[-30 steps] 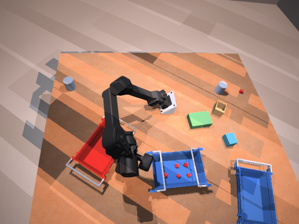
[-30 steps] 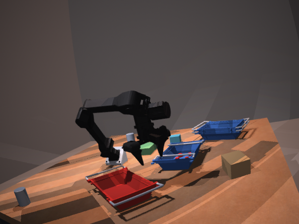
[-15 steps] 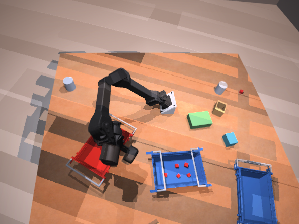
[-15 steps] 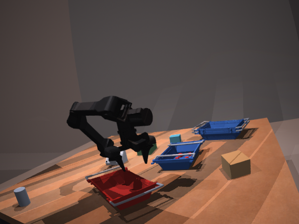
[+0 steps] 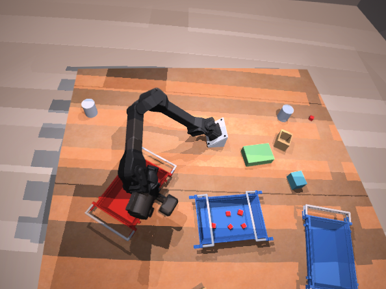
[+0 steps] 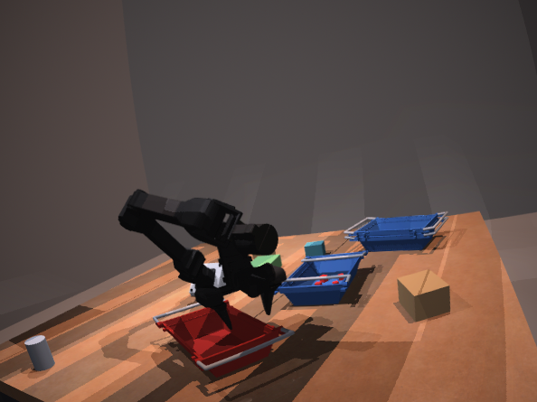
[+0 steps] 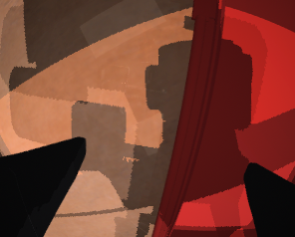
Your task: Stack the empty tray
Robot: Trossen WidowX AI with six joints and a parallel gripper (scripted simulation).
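The gripper is hovering, fingers apart, over one side of the red tray. Nearby, the blue tray is holding red blocks (both bars are lying across it).

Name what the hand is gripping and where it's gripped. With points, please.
Nothing is held: the hand [image 5: 155, 204] [image 6: 249, 320] [image 7: 170, 160] is open, its fingers apart over the near wall of the red tray [image 5: 112, 204] [image 6: 240, 350] [image 7: 199, 100].

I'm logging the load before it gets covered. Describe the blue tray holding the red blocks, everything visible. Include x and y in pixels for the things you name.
The blue tray [image 5: 230, 238] [image 6: 315, 298], plastic-looking, stands upright on the table. It has sloping walls and corner tabs. Two pale bars [image 5: 209, 220] [image 6: 315, 279] lie swung in across its top. Five small red blocks rest on its floor. The hand isn't touching it.
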